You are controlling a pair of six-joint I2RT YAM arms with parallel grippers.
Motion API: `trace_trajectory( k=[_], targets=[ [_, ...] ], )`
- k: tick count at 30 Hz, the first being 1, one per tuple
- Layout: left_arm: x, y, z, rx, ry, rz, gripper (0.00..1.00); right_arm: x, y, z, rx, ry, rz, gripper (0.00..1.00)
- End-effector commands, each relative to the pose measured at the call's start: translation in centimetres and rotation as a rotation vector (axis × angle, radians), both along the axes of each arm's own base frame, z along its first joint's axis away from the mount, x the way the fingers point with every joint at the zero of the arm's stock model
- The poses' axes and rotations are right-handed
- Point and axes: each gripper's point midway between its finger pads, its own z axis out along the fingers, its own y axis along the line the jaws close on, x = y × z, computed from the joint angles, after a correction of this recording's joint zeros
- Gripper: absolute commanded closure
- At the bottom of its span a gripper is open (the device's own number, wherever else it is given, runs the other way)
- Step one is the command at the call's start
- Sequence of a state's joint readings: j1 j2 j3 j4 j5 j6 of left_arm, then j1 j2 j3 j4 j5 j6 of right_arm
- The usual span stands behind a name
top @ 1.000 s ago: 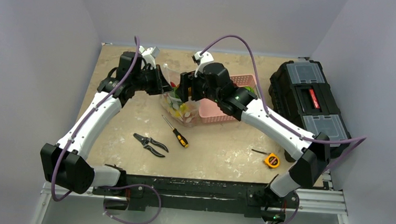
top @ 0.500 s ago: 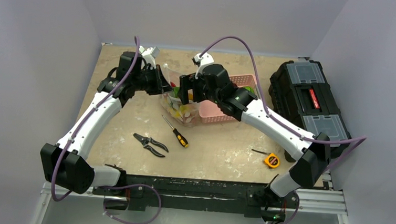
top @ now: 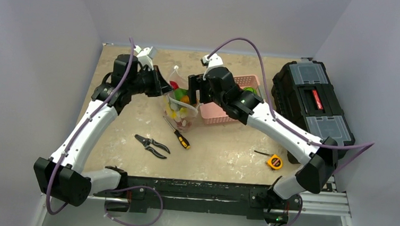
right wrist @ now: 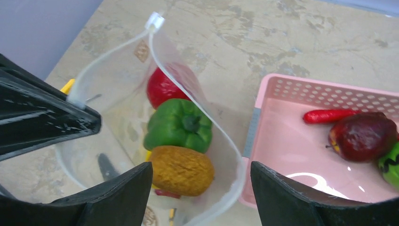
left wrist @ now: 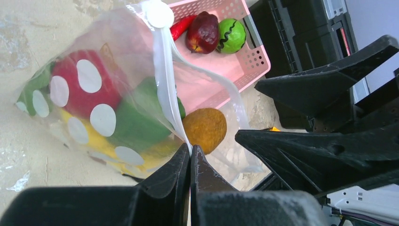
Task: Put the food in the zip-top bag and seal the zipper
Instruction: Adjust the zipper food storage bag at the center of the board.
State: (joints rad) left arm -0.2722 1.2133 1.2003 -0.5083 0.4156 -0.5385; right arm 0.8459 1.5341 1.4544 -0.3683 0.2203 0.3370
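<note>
The clear dotted zip-top bag (top: 180,110) stands left of the pink basket (top: 224,116). Its mouth is open. My left gripper (left wrist: 190,149) is shut on the zipper strip (left wrist: 164,80) at the mouth edge and holds it up. My right gripper (right wrist: 201,172) is open and empty just above the bag's mouth (right wrist: 225,141). Inside the bag lie a green pepper (right wrist: 179,125), a red piece (right wrist: 161,87), a brown-orange piece (right wrist: 181,169) and yellow food. The basket (right wrist: 282,141) holds a dark red piece (right wrist: 362,136), a red chili (right wrist: 329,115) and a green piece (right wrist: 390,165).
A black toolbox (top: 310,99) stands at the right. A screwdriver (top: 178,133), pliers (top: 151,146) and a yellow tape measure (top: 275,161) lie on the table in front of the bag. My two grippers are close together over the bag.
My left gripper still holds the bag's mouth edge up, and the bag stands more upright and open. My right gripper has drawn back a little to the right.
</note>
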Motion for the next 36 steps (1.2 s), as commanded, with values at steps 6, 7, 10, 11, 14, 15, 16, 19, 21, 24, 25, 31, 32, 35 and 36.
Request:
trace_trajectory(
  k=[6, 7, 10, 11, 14, 15, 16, 19, 21, 24, 25, 31, 32, 35, 36],
  targets=[
    [1.0, -0.7, 2.4, -0.039, -0.081, -0.025, 1.0, 0.1, -2.3, -1.0, -0.003, 0.034, -0.134, 0.33],
    [1.0, -0.7, 2.3, -0.039, -0.079, -0.024, 1.0, 0.2, -2.4, -1.4, -0.011, 0.039, -0.136, 0.33],
    [1.0, -0.8, 2.3, -0.042, -0.076, -0.025, 1.0, 0.4, -2.3, -2.9, -0.033, 0.051, -0.141, 0.36],
    [1.0, -0.8, 2.3, -0.043, -0.075, -0.025, 1.0, 0.5, -2.4, -3.4, -0.041, 0.056, -0.145, 0.39],
    [1.0, -0.8, 2.2, -0.041, -0.074, -0.023, 1.0, 0.7, -2.3, -4.4, -0.038, 0.076, -0.147, 0.52],
    [1.0, -0.8, 2.2, -0.041, -0.074, -0.024, 1.0, 0.6, -1.8, -4.5, -0.019, 0.079, -0.127, 0.54],
    [1.0, -0.8, 2.2, -0.041, -0.072, -0.024, 1.0, 0.4, -1.3, -4.6, -0.002, 0.087, -0.108, 0.55],
    [1.1, -0.8, 2.1, -0.043, -0.069, -0.026, 1.0, 0.0, -0.1, -4.6, 0.042, 0.109, -0.066, 0.57],
    [1.1, -0.9, 2.1, -0.044, -0.07, -0.027, 1.0, -0.2, 0.5, -4.1, 0.074, 0.113, -0.048, 0.64],
    [1.1, -0.9, 2.1, -0.045, -0.069, -0.028, 1.0, -0.4, 1.4, -2.6, 0.135, 0.096, -0.012, 0.79],
    [1.1, -0.9, 2.1, -0.045, -0.067, -0.028, 1.0, -0.3, 1.5, -1.8, 0.155, 0.083, -0.008, 0.88],
    [0.9, -0.4, 2.7, -0.036, -0.089, -0.003, 1.0, 0.0, 1.3, 4.6, 0.25, -0.066, 0.009, 1.0],
    [0.8, -0.1, 3.2, -0.036, -0.117, 0.008, 1.0, -0.2, 1.3, 5.6, 0.263, -0.088, 0.026, 1.0],
    [0.5, 0.9, 3.9, -0.026, -0.168, 0.062, 1.0, -1.1, 1.0, 7.2, 0.312, -0.132, 0.06, 1.0],
    [0.5, 1.3, 4.0, -0.02, -0.173, 0.084, 1.0, -1.3, 0.8, 7.3, 0.321, -0.152, 0.063, 1.0]
  ],
)
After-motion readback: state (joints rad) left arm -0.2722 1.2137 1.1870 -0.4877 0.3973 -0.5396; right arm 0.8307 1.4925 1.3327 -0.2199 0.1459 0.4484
